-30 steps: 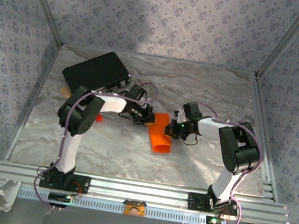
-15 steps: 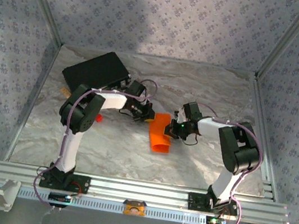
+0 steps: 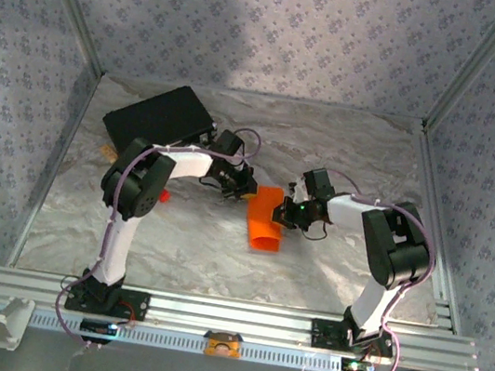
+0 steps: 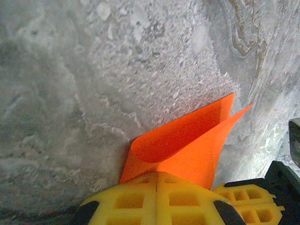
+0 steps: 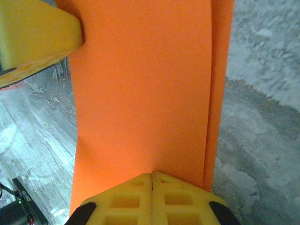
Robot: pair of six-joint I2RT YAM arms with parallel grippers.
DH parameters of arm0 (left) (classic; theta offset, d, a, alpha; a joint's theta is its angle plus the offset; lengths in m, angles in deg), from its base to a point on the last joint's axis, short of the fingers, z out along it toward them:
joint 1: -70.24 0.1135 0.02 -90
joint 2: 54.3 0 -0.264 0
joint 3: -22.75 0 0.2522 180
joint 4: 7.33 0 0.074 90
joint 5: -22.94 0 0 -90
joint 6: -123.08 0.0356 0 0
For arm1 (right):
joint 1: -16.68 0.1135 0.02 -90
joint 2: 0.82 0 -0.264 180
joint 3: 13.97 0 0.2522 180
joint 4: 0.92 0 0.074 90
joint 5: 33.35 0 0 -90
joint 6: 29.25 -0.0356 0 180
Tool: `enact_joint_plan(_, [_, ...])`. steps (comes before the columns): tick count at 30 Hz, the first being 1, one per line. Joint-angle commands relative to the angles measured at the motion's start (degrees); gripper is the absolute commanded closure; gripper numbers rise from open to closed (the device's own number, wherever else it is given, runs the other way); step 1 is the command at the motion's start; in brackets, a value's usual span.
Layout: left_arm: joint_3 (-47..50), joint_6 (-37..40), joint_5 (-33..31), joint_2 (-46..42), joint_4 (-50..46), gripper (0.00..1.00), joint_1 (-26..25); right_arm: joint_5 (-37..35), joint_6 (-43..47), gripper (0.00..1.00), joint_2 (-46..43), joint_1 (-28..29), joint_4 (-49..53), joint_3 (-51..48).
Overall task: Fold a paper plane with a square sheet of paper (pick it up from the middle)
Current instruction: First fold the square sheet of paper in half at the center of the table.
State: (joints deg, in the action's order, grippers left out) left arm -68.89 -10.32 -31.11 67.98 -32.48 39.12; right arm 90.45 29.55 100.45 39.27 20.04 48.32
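Across the marbled grey surface (image 3: 347, 154), between patterned walls, the black case (image 3: 160, 115) lies at the back left corner. In front of it the left arm (image 3: 134, 188) reaches inward, and the right arm (image 3: 394, 242) reaches in from the other side, so the two meet near the middle. And there between them is the square sheet of paper (image 3: 265, 226), bright orange and doubled over into a long strip. It runs from the wrists toward the near edge, and its near end is curled up. The left fingers (image 3: 244, 185) sit at the strip's far left corner, and the right fingers (image 3: 288, 213) are against its right edge. From the left wrist the yellow left fingers (image 4: 131, 197) are pressed together with no gap, and the paper (image 4: 187, 150) fans out from under their tips in two layers, one of them rolled over. From the right wrist the right fingers (image 5: 126, 201) are almost together at the edge of the flat orange band (image 5: 140, 93). Whether either pair has a layer nipped between its tips cannot be told. A small red block (image 3: 163, 196) sits beside the left arm, well apart from the paper.
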Motion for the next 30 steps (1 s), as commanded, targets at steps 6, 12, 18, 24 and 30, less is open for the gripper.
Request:
enact_joint_plan(6, [-2.2, -2.1, -6.1, 2.3, -0.2, 1.0, 1.8, -4.9, 0.6, 1.0, 2.3, -0.1, 6.1, -1.4])
enact_joint_plan(12, [-4.1, -3.4, -6.2, 3.8, 0.3, 1.0, 1.9, -4.7, 0.8, 1.0, 2.4, 0.0, 6.1, -1.4])
enact_joint_plan(18, [-4.7, -4.8, -7.9, 4.3, 0.2, 1.0, 2.1, -4.5, 1.1, 1.0, 2.4, 0.0, 6.3, -1.4])
enact_joint_plan(24, [-6.5, -5.7, -8.7, 5.2, -0.8, 1.0, 2.2, -4.4, 1.3, 1.0, 2.4, 0.0, 6.4, -1.3])
enact_joint_plan(30, [-7.7, -7.1, -8.9, 6.3, -0.6, 1.0, 2.4, -4.2, 1.4, 1.0, 2.5, -0.2, 6.6, -1.2])
